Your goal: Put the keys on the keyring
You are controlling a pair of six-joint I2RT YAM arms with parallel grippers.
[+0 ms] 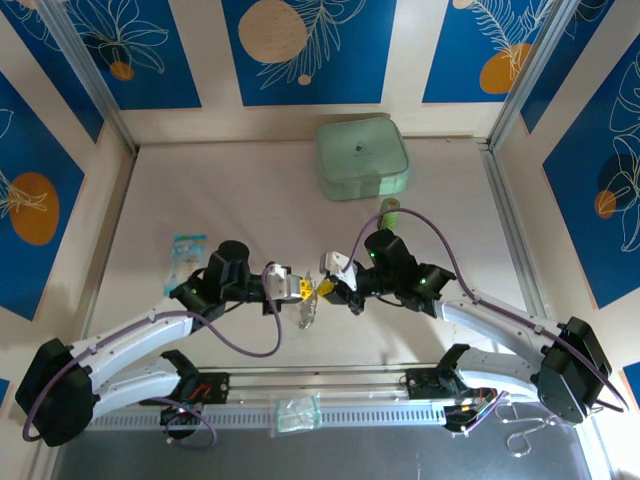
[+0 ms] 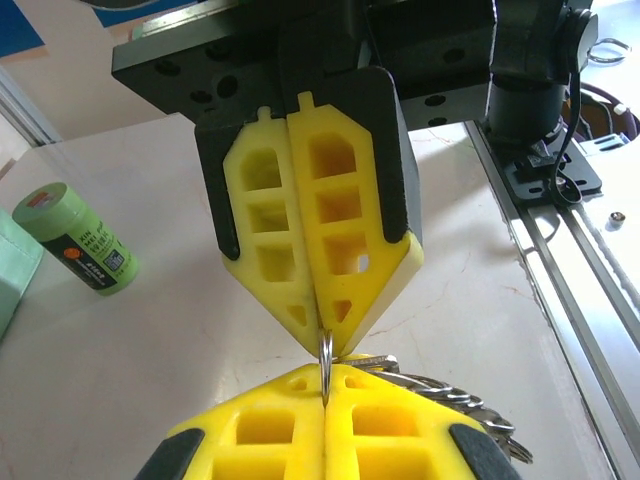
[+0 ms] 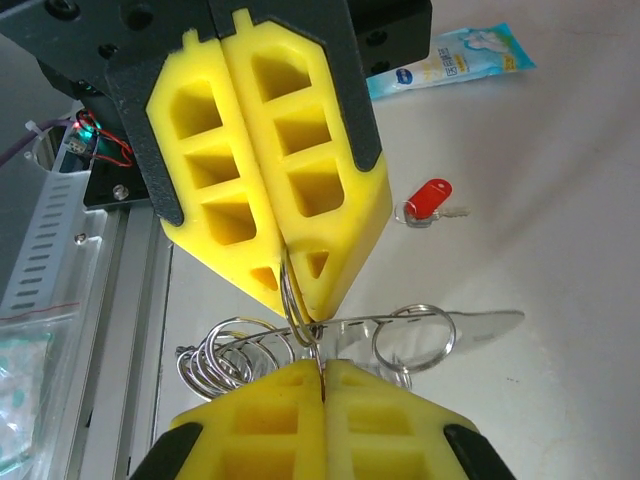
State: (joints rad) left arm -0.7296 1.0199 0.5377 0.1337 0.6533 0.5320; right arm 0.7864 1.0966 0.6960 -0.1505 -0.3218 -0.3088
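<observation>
We can read no word or number with certainty. The green cylinder (image 2: 75, 238), lying toward the table's far edge, carries a light green label with dark lettering, an orange mark and a small square code, all too blurred to spell out. The pale blue packet (image 3: 455, 60) near the table's left edge bears illegible blue print.

- We see a pale, cream-white bench (image 1: 200, 200) with faint veining, evenly lit, with only soft shadows.
- On three sides we find cream walls carrying deep blue panels (image 1: 130, 45) drawn with white leaf outlines and orange and tan discs.
- Slanting aluminium posts (image 1: 86, 70) stand at the two far corners, and metal rails run down the bench's sides.
- Along the near edge we note a slotted silver rail (image 1: 390, 412), with a dark grey strip (image 1: 400, 458) below it.
</observation>
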